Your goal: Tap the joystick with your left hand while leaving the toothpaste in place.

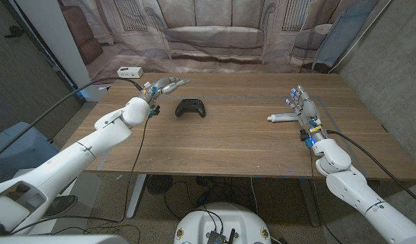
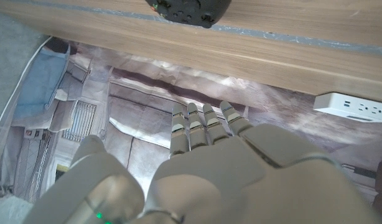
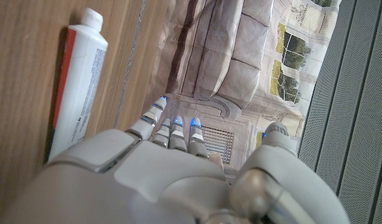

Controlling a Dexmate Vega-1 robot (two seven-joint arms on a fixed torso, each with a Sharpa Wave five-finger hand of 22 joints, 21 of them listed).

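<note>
Tapping has not happened yet, as far as I can judge, because the left hand (image 1: 166,86) is up near the far left part of the counter (image 1: 228,146) and is not touching the joystick (image 1: 191,108). That hand holds nothing and its fingers are stretched out straight. It needs to move over to the joystick, which sits just beside it toward the middle of the counter. On the other side, the right hand (image 1: 303,108) is also holding nothing, with its fingers apart. The toothpaste (image 1: 281,118) lies on the counter just beside that hand, and it looks like nobody is touching it. Counting now: one joystick, one toothpaste, two hands, and one white power strip (image 1: 129,72) at the far left corner.
</note>
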